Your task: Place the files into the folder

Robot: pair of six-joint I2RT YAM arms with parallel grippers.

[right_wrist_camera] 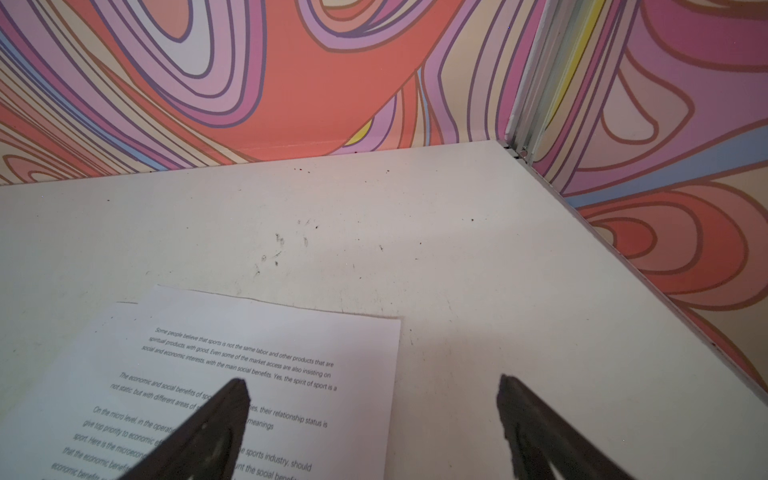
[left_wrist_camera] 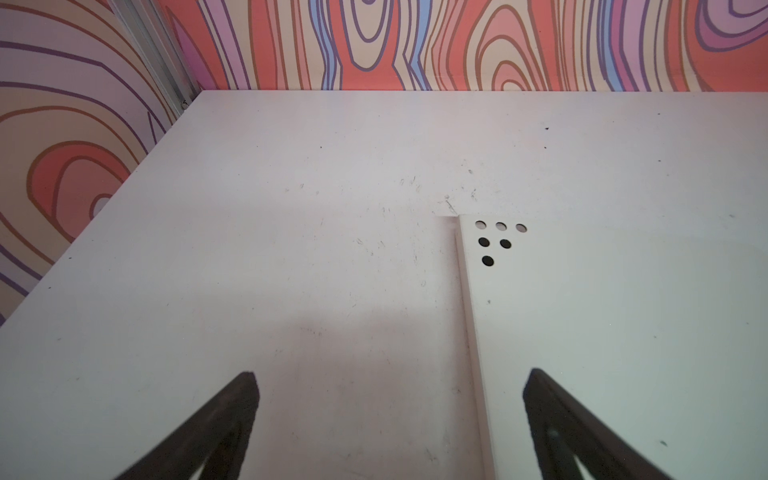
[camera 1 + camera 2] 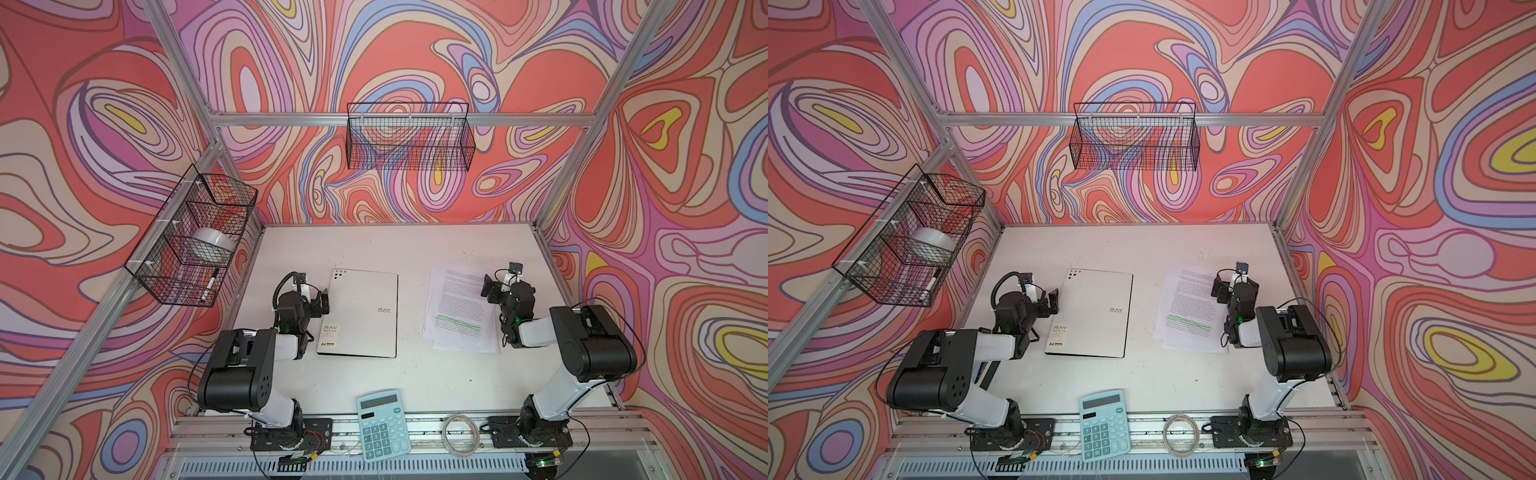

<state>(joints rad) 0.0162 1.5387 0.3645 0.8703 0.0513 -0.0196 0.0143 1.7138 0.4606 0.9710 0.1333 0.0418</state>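
Note:
The folder [image 3: 361, 316] [image 3: 1092, 316] lies closed and flat on the white table [image 3: 374, 249], silver-white with RAY logos and dots at its far left corner. To its right the files [image 3: 457, 311] [image 3: 1187, 311] form a loose stack of printed sheets with one green-highlighted passage. My left gripper [image 3: 322, 300] [image 3: 1052, 302] is open and empty above the folder's left edge; in the left wrist view the gripper [image 2: 390, 374] straddles that edge of the folder [image 2: 602, 332]. My right gripper [image 3: 490, 289] [image 3: 1221, 289] [image 1: 372, 380] is open and empty over the right edge of the files [image 1: 270, 353].
A teal calculator [image 3: 382, 424] and a coil of clear cable [image 3: 459, 432] lie at the table's front edge. A wire basket [image 3: 195, 237] with a white bowl and a marker hangs on the left wall. Another wire basket [image 3: 409, 137] hangs on the back wall.

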